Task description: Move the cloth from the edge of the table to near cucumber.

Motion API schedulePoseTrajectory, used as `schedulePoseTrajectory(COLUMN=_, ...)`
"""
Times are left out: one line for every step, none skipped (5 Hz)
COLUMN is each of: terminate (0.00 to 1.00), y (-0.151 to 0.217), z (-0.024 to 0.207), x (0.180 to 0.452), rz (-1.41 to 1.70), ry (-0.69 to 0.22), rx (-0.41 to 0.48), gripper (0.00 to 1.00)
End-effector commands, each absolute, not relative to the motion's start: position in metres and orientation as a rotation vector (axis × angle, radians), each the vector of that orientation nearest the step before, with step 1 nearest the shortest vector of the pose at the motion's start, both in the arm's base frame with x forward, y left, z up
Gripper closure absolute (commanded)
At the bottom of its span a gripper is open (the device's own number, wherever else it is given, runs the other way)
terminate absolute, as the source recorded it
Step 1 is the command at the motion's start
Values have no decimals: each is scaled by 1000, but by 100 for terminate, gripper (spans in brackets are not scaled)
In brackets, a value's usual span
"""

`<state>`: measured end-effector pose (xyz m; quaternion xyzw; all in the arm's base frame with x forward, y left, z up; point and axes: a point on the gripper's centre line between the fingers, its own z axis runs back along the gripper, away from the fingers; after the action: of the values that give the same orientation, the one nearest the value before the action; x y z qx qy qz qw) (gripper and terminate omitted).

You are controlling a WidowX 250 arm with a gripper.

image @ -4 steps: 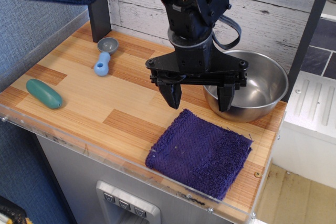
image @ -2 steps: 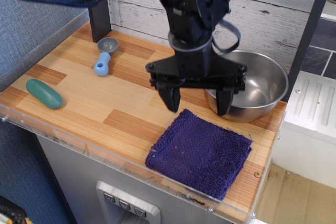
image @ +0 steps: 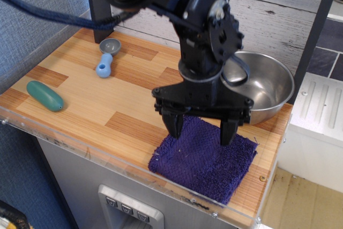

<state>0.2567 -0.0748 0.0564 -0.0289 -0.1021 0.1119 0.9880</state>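
The claw (image: 200, 129) hangs spread wide over the far half of the cloth (image: 204, 157), gripping nothing; whether its two fingertips touch the fabric is unclear. The cloth lies flat at the near right edge of the bench (image: 107, 103), well apart from the cucumber (image: 45, 95) at the left edge.
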Motion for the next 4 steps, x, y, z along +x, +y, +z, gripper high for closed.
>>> schedulePoseTrajectory(terminate=0, y=-80, z=38, x=252, rz=187, ry=-178, rx=-31, gripper=0)
schedulePoseTrajectory(terminate=0, y=-77, z=25, x=250, rz=184, ry=-159, rx=-4, gripper=0)
schedulePoseTrajectory(terminate=0, y=-72, z=18, x=251, rz=193, ry=-156, rx=11, gripper=0)
schedulePoseTrajectory(terminate=0, y=-63, z=15, x=251, rz=219, ry=-158, rx=16, gripper=0)
